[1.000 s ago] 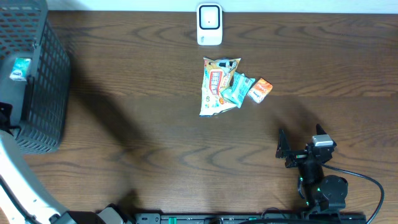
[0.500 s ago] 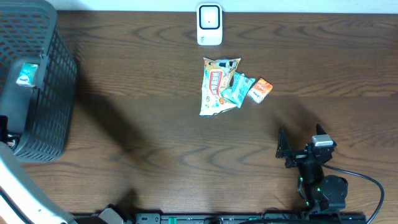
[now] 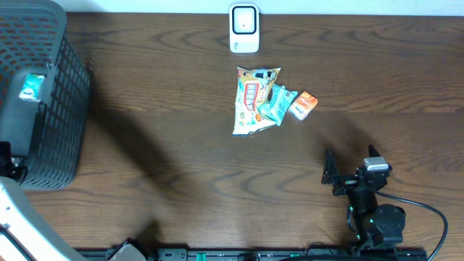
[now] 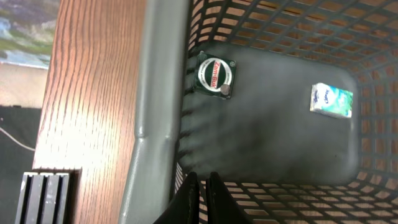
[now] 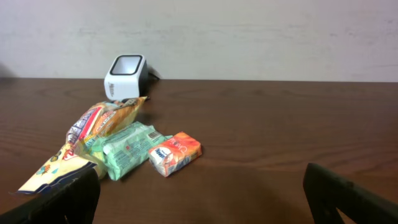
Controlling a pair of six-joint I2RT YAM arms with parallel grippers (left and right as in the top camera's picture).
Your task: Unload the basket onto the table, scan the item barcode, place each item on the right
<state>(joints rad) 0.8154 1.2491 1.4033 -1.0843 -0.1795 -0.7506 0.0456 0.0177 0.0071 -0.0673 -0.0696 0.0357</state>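
**Basket interior vs. table pile**

The left wrist shows the basket (image 4: 158,93) floor at far left: one mint packet (image 4: 331,101) and one round green label (image 4: 216,74). Left gripper (image 4: 200,182) is pinched together. Right gripper (image 5: 202,193) gapes wide. Three packets (image 5: 124,146) lie centre, just near of one scanner (image 5: 126,76).

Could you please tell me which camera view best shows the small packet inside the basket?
The left wrist view: the packet lies in plain sight on the basket floor, its printed face visible. The overhead view shows it only small, near the frame's left edge. The right wrist view misses it.
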